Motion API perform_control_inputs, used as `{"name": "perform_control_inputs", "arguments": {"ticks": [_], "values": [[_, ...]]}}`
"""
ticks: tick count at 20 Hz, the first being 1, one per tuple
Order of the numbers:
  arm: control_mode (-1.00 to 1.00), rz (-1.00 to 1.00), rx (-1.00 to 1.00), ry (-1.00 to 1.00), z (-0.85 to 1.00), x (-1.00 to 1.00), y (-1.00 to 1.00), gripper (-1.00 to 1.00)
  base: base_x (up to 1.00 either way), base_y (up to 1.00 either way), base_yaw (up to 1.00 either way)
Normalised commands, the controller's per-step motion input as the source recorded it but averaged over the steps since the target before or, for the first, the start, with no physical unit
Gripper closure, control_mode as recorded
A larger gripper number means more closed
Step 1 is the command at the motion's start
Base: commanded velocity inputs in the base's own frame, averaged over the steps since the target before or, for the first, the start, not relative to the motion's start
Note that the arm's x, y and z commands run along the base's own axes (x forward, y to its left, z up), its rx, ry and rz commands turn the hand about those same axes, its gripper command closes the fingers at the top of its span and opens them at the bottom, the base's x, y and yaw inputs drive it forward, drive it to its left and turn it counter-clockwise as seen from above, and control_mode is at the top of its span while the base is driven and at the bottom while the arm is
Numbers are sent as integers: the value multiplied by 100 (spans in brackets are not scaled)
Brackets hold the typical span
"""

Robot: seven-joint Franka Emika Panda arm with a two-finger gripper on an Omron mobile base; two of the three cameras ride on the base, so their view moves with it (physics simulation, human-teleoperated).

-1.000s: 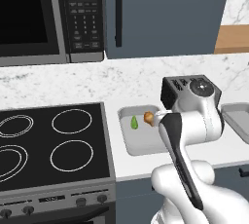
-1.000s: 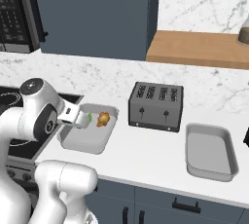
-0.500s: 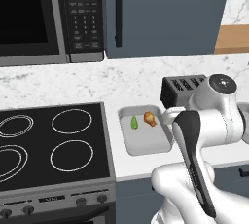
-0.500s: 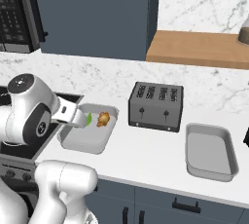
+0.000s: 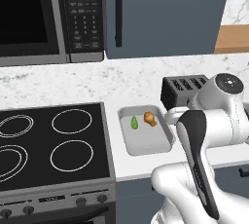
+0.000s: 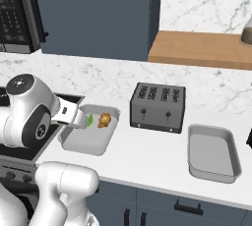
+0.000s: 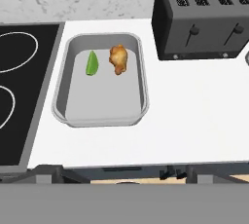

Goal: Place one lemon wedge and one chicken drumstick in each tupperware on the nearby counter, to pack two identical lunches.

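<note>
A light-grey tupperware (image 5: 154, 142) (image 6: 82, 144) (image 7: 103, 108) sits on the counter between the stove and the toaster. In it a green lemon wedge (image 5: 134, 122) (image 6: 90, 119) (image 7: 91, 63) lies just left of a golden-brown chicken drumstick (image 5: 150, 118) (image 6: 104, 120) (image 7: 118, 59). My gripper (image 6: 80, 121) hovers in front of the tray, by the counter's front edge, open and holding nothing. A second tupperware (image 6: 212, 152) lies empty to the right of the toaster.
A black four-slot toaster (image 5: 187, 88) (image 6: 157, 106) (image 7: 202, 16) stands between the two trays. The black stovetop (image 5: 48, 142) (image 7: 14, 96) borders the first tray on the left. A microwave (image 5: 44, 16) and a dark cabinet hang above. A wooden shelf hangs at the back right.
The hand has drawn back from over the drumstick toward the counter's front edge, and the arm's upper part has swung outward. The drumstick and the wedge lie still in the tray.
</note>
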Motion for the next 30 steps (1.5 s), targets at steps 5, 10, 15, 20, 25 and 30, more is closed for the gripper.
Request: {"name": "perform_control_inputs", "arguments": {"ticks": [5, 10, 15, 20, 25, 30], "values": [[-100, 0, 0, 0, 0, 0, 0, -100, 0, 0, 0], [100, 0, 0, 0, 0, -2, 0, -100, -28, -4, 0], [100, 0, 0, 0, 0, 0, 0, -100, -96, -45, -13], [100, 0, 0, 0, 0, 0, 0, -100, -79, -87, -32], [100, 0, 0, 0, 0, 0, 0, -100, -51, -100, -31], [100, 0, 0, 0, 0, 0, 0, -100, -31, -100, -24]]}}
